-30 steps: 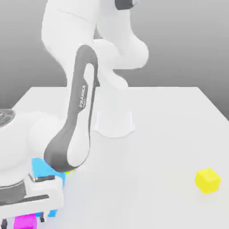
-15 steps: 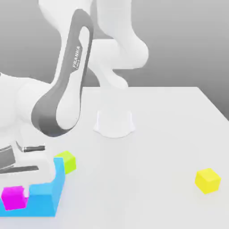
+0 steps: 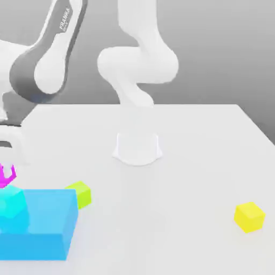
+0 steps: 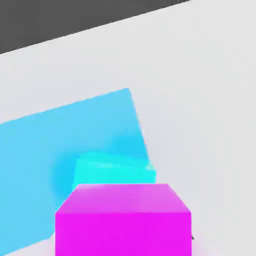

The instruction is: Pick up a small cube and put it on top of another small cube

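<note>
— Where's the claw [image 3: 6, 161] now?

— At the exterior view's far left edge, above the big flat blue block [image 3: 48, 215]. It's clamped on the small bright magenta cube [image 4: 122, 220]; from the hand camera that plain pink-purple cube sits right between the fingers, close under the lens.

— A second ago it was down low, wasn't it?

— Yes. A second ago the hand was hunched over the table in front of the blue block with the magenta cube at its tip. Half a second ago the cube was level with the block. Now the arm has swung up and the cube hangs above the block's top.

— And the other one?

— The small light cyan cube [image 3: 12, 207] rests on the blue block, at the block's end toward the exterior view's left. The magenta cube hovers just above it, apart from it, not yet touching.

— So the lift is done?

— I'd say so. What's left looks like lining up and lowering; from the hand camera the cyan cube [image 4: 112, 172] peeks out just beyond the magenta one, so it may need a small nudge across first.

— The rest?

— A lime-green cube [image 3: 80, 193] sits against the blue block's far corner, and a yellow cube [image 3: 250, 216] lies well apart from the block, toward the exterior view's right.
</note>
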Tool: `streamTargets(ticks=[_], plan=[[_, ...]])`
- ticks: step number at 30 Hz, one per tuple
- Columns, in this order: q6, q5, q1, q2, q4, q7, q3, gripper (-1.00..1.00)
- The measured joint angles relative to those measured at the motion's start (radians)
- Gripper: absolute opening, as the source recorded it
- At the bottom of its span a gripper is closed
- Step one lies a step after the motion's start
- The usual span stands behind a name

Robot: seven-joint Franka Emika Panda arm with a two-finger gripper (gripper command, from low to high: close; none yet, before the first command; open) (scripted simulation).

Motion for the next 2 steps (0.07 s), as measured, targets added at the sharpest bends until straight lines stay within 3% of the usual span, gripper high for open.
streamTargets(ticks=[2], plan=[[0.000,0.000,0.000,0.000,0.000,0.000,0.000,1.00]])
